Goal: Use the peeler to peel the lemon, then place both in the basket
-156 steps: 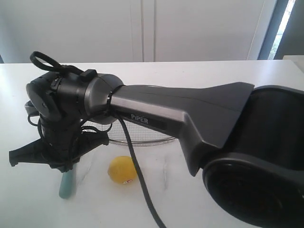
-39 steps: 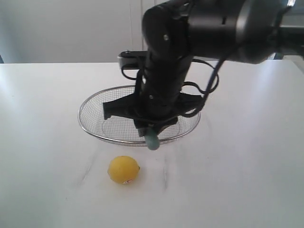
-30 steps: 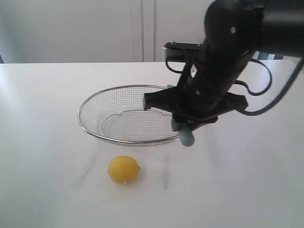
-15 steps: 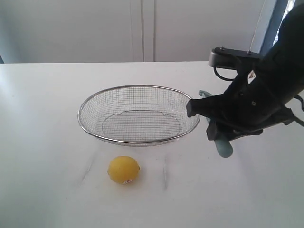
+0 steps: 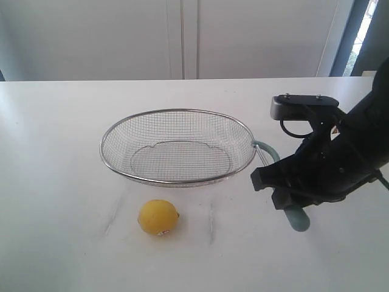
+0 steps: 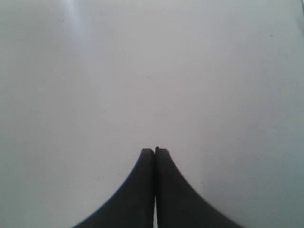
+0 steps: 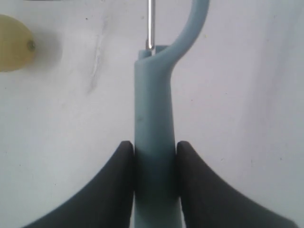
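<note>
Yellow and unpeeled, the lemon (image 5: 158, 217) sits on the white bench (image 5: 55, 121) just in front of the basket (image 5: 109, 163), exactly where it lay in every earlier frame; the wire basket has not shifted either and holds nothing. What has changed is the right arm (image 5: 340, 158). Five seconds ago it was down on the bench to the left of the lemon, a second ago it hung over the basket's right rim, and now it has swung clear to the right of the basket and sunk lower than half a second ago. The right fingers (image 7: 116, 180) are clamped on the pale teal handle of the peeler (image 5: 298, 218), one on each side. Its looped head reaches up close to the basket's right rim, and its butt end points down at the bench; whether it touches the bench cannot be told. In the right wrist view the lemon (image 7: 14, 42) shows at the edge, well apart from the peeler (image 7: 153, 109). The left fingers (image 6: 142, 180) are pressed together over bare bench, holding nothing.
</note>
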